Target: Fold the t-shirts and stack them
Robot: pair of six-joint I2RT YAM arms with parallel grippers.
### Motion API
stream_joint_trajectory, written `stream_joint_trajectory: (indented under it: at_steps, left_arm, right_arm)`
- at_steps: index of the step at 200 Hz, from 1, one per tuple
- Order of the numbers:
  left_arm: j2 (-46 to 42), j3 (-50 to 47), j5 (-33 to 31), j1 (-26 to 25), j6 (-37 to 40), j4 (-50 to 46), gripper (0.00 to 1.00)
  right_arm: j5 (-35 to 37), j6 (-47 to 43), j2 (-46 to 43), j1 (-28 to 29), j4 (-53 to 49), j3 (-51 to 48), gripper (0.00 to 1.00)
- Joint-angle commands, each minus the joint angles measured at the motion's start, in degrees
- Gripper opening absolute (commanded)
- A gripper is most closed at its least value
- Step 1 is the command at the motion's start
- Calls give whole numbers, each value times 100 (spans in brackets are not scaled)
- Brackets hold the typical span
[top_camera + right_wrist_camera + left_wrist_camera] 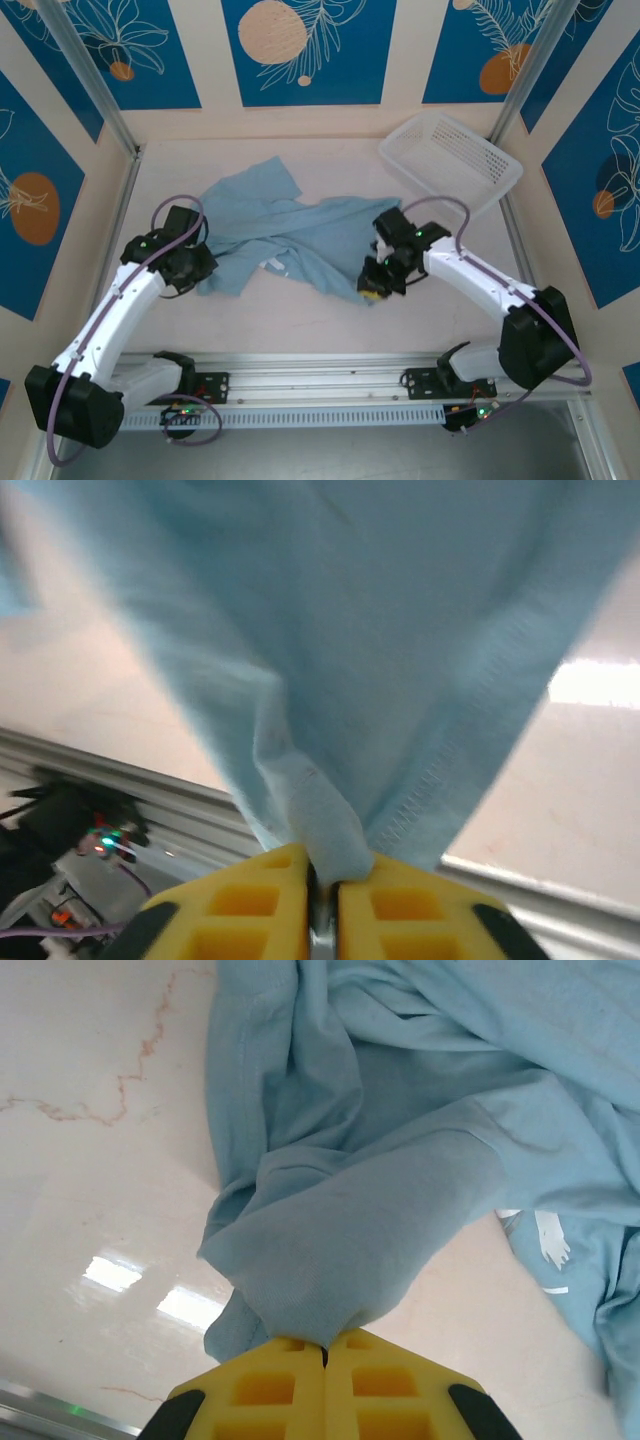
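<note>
A crumpled light blue t-shirt [290, 235] lies across the middle of the table. My left gripper [198, 272] is at its left end, its yellow jaws shut on a fold of the cloth [340, 1260]. Some white lettering [548, 1245] peeks out at the right of the left wrist view. My right gripper [378, 283] is at the shirt's lower right corner. There the yellow jaws pinch a hemmed edge of the t-shirt [330, 830], which hangs in front of the camera.
A white perforated basket [450, 160] sits tilted at the back right of the table. Metal frame posts [85, 75] stand at the back corners. The aluminium rail [320, 385] with the arm bases runs along the near edge.
</note>
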Motion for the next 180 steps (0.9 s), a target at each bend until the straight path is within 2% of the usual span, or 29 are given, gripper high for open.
stream_joint_trajectory:
  at_steps: [1,11,20,39,59,92,139,180]
  left_arm:
    - [22,62,-114,36,-95,-266,0]
    - [33,35,-57,37,-104,-258,0]
    - [25,24,-37,37,-104,-243,0]
    - [-9,37,-49,30,-95,-250,0]
    - [-28,42,-71,35,-103,-251,0]
    - [-35,59,-73,33,-104,-260,0]
    - [-124,-28,23,36,-122,-200,0]
    - [-116,-55,54,37,-113,-164,0]
  right_arm:
    - [-475,230,153,-19,299,-497,35]
    - [-396,249,176,-55,343,-534,47]
    - [-251,277,138,-78,271,-500,54]
    - [245,404,-55,-229,124,-484,58]
    - [425,509,-126,-579,545,-653,53]
    - [491,584,570,-782,1209,-305,42]
    - [557,573,1356,-1014,1858,-49,37]
    - [489,439,1948,-976,1834,269,34]
